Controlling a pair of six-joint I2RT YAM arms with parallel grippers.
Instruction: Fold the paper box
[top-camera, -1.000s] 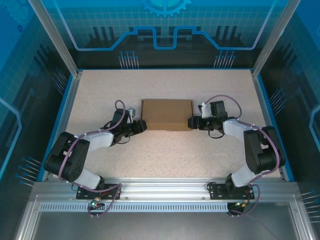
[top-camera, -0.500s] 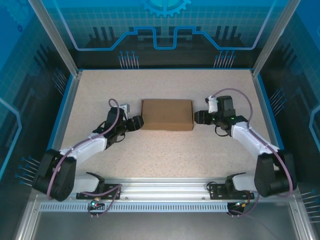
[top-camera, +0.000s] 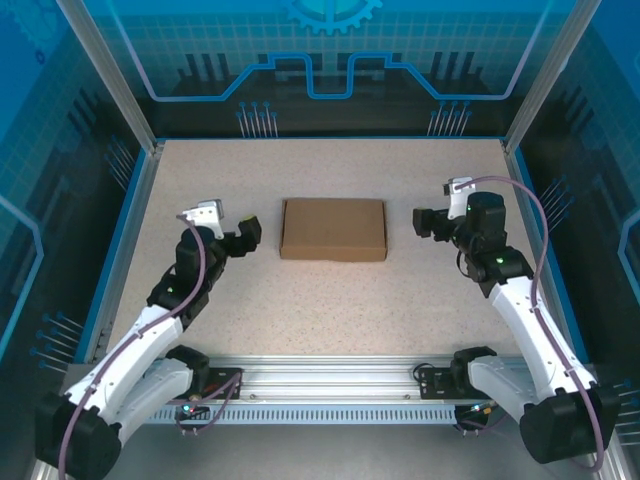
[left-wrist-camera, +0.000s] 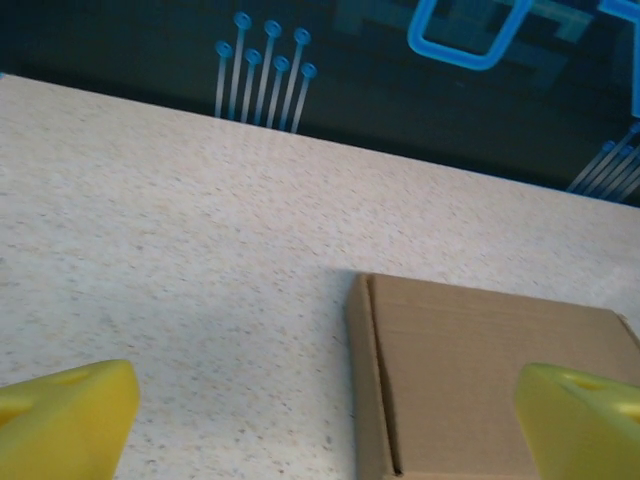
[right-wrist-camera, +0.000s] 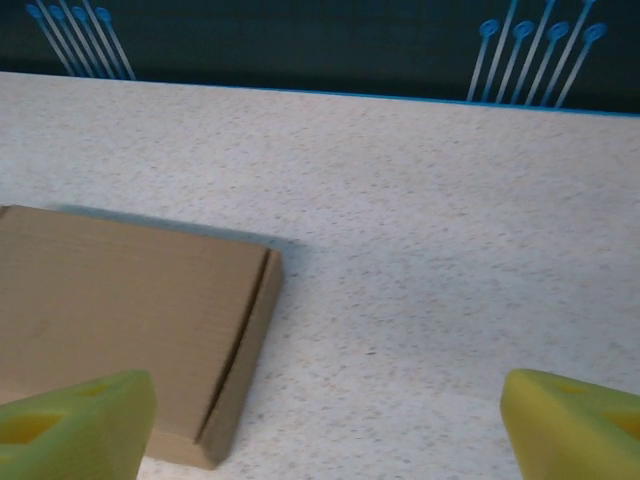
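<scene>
The paper box (top-camera: 333, 229) lies closed and flat in the middle of the speckled table (top-camera: 330, 310), a plain brown cardboard rectangle. My left gripper (top-camera: 246, 233) hovers a little to the left of it, open, with nothing between its yellow fingers (left-wrist-camera: 66, 421). In the left wrist view the paper box (left-wrist-camera: 490, 380) shows its left end, with a thin seam along the lid edge. My right gripper (top-camera: 422, 221) stands apart from the box's right end, open and empty. The right wrist view has the paper box (right-wrist-camera: 120, 320) at lower left, between the yellow fingers (right-wrist-camera: 575, 420).
A blue rim (top-camera: 128, 235) and dark printed walls (top-camera: 330, 60) enclose the table on three sides. An aluminium rail (top-camera: 330, 378) carrying both arm bases runs along the near edge. Cables loop off each wrist.
Both grippers have drawn back outward from the box's two ends and opened wide. The arms have stretched out. The box has stayed in place.
</scene>
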